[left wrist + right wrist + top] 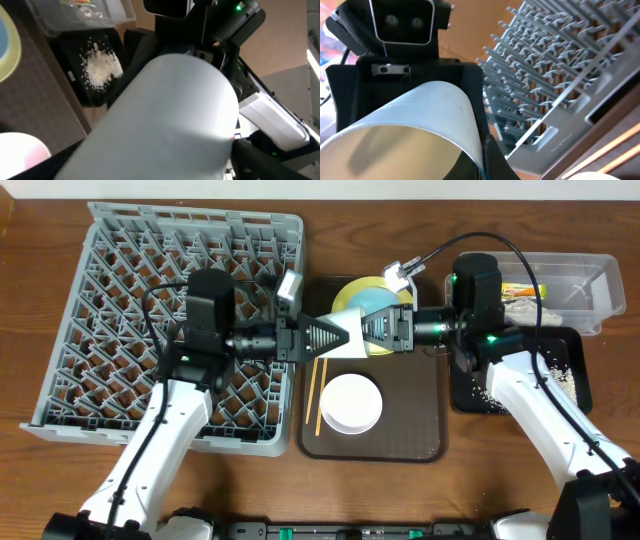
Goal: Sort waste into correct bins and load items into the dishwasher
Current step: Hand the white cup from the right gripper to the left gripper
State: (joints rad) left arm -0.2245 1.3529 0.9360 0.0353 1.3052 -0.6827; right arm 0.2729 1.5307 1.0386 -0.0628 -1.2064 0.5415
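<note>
A small white cup hangs sideways above the brown tray between my two grippers. My left gripper has its fingers round the cup's body, and the cup fills the left wrist view. My right gripper pinches the cup's rim. The yellow plate holds the light blue bowl behind the cup. The pink-white bowl and two chopsticks lie on the brown tray. The grey rack stands at the left. The clear tub holds the wrapper and a white paper scrap. Rice lies in the black tray.
The brown serving tray sits in the middle, between the rack and the black tray. The rack is close behind the left gripper in the right wrist view. Cables loop above the right arm near the clear tub.
</note>
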